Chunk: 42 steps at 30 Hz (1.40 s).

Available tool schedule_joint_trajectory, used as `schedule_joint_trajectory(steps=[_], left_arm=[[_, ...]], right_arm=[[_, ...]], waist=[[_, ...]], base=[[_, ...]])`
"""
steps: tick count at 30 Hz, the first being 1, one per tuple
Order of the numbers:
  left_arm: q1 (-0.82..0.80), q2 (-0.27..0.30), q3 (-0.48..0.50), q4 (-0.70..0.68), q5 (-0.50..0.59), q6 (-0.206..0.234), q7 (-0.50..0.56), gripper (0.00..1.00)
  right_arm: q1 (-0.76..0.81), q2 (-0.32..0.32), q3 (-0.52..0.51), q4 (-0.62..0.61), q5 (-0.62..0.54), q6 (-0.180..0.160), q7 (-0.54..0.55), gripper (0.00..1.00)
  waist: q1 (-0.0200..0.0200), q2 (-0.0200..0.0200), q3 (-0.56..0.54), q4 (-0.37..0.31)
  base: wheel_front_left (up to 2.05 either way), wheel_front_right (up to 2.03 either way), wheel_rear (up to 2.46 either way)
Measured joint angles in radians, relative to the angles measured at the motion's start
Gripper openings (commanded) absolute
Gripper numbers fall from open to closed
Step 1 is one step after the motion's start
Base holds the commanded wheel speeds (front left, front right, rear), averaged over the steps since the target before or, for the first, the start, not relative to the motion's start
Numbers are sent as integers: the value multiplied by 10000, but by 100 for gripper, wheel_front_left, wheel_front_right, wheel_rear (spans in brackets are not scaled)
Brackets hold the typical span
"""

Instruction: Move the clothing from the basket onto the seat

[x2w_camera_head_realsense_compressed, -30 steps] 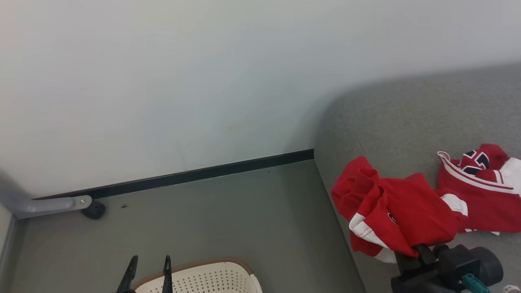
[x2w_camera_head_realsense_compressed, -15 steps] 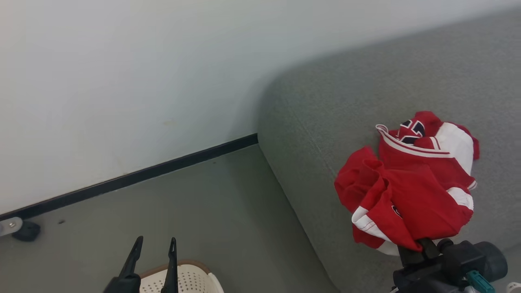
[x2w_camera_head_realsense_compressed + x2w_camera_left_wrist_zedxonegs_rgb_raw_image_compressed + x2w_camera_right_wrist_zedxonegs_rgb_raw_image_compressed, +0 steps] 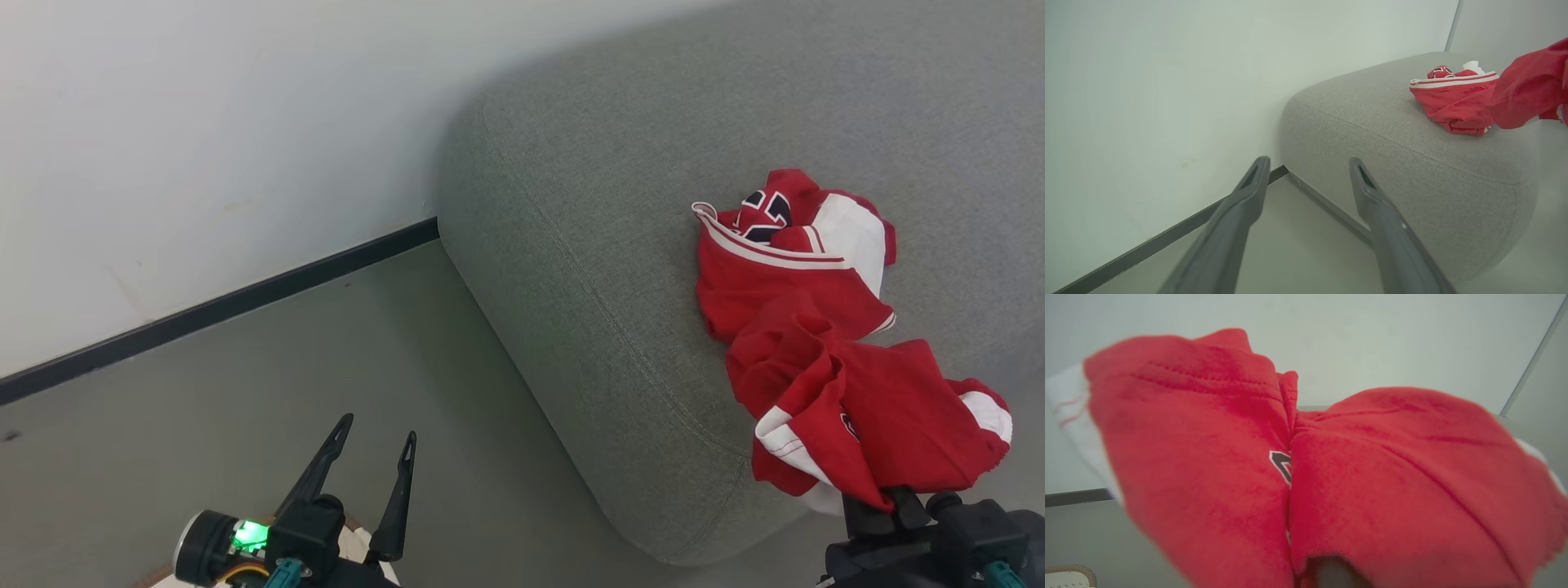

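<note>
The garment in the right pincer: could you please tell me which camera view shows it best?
The head view: nearly the whole garment shows, gripped by the right pincer at the seat's edge. The right wrist view gives a blurred close-up; the left wrist view catches one end.

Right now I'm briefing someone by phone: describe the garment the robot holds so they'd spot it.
Find the grey sofa seat. At its near edge, the held garment is the red bundle pinched by the right gripper; its neighbour, the lettered garment, also red, lies free farther back.
</note>
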Motion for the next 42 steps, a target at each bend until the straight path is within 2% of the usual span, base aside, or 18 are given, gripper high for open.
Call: schedule_joint_trajectory(steps=[11,25,29,34,42], left_arm=[[-55,105,-84,171,157,-173,0,100],[-508,403,-303,159,453,-351,0,100],[-532,506,-268,161,453,-351,0,100],[-529,794,-61,98,520,-349,0,100],[-528,1269,102,-127,627,-349,0,100]], right_arm=[[309,349,-353,-326,-163,-81,0,0],[712,740,-1354,-635,-174,-94,0,0],[406,575,-1797,-763,-203,-94,0,0],[-151,33,-2531,-1074,-186,-50,-2,0],[-1959,-635,-3781,-884,721,610,-4,0]], waist=[[0,-1,393,-141],[1,0,1186,-243],[0,0,1336,-244],[-1,0,1538,-259],[-1,0,2021,-272]], base=[[0,0,0],[0,0,0],[0,0,0],[0,0,0],[0,0,0]])
